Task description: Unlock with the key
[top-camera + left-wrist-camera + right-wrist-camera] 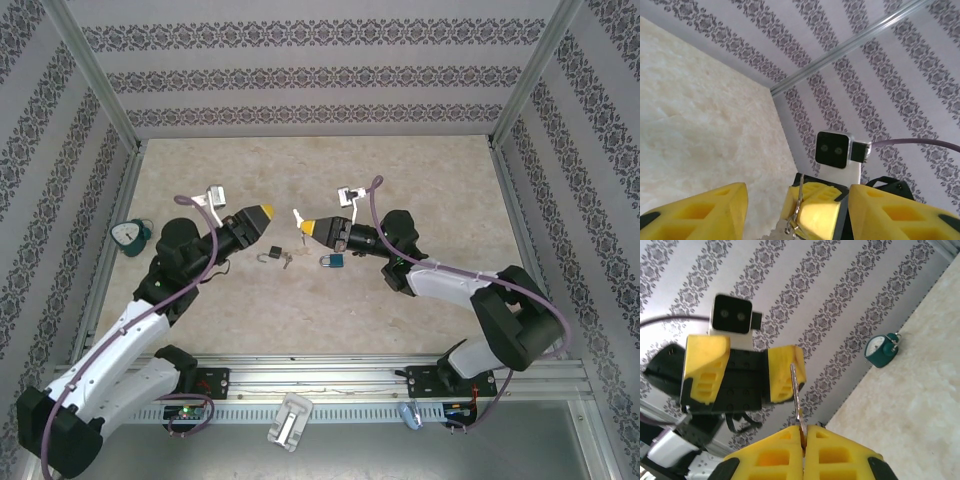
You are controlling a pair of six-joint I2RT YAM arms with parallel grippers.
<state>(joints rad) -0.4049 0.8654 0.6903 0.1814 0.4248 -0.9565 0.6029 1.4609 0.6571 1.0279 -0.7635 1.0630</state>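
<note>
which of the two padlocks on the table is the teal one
The teal padlock is the larger one, lying on the right arm's side; the dark padlock beside it, toward the left arm, is smaller and nearly black.

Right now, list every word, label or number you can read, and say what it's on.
No text is readable.
Clock face: numerals too small to read.
Black padlock and teal padlock: any marking too small to read.
Key in the right fingers: no marking visible.
</note>
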